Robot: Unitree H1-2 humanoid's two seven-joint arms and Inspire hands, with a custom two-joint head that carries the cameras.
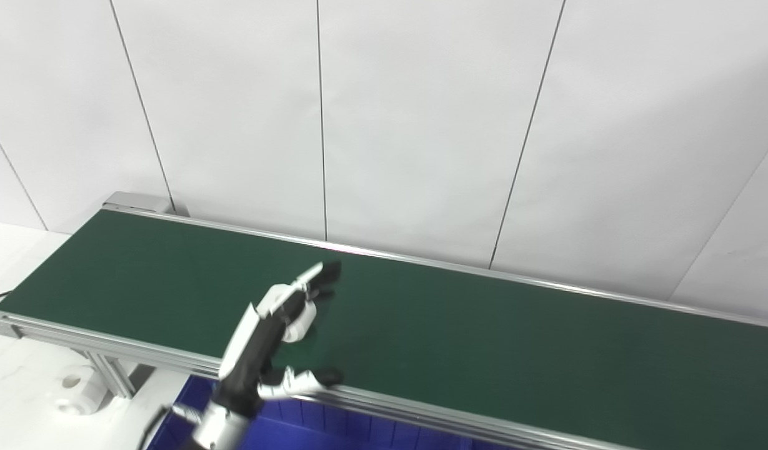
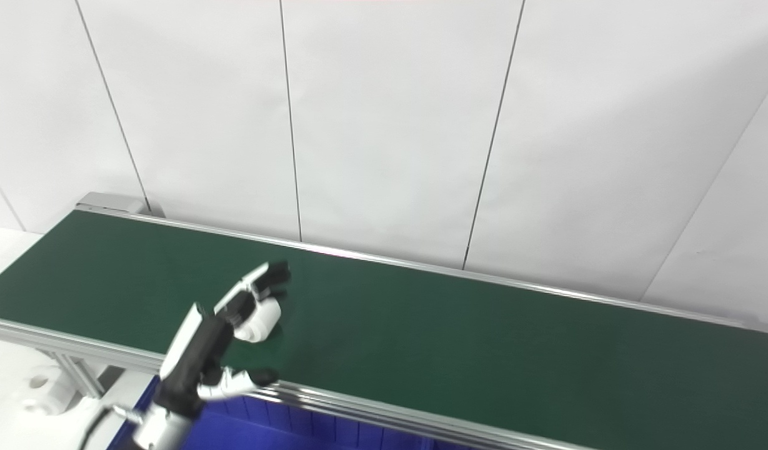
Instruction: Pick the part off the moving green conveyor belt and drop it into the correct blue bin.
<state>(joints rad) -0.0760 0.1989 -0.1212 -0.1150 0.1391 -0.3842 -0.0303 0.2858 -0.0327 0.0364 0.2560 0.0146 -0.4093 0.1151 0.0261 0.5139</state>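
Note:
A small white round part (image 1: 299, 323) lies on the green conveyor belt (image 1: 483, 337), also seen in the right eye view (image 2: 262, 322). My left hand (image 1: 277, 331) hangs over the belt's near side, fingers stretched above the part and thumb spread low near the belt's front rail. The hand is open; the fingers arch over the part without closing on it. The part is partly hidden behind the fingers. A blue bin (image 1: 309, 428) sits below the belt's front edge, partly hidden by my arm. My right hand is not in view.
The belt's aluminium front rail (image 1: 421, 409) runs between the hand and the bin. A white panelled wall (image 1: 421, 125) stands behind the belt. A white table surface (image 1: 21, 387) with a white round fitting (image 1: 77, 390) lies at the lower left.

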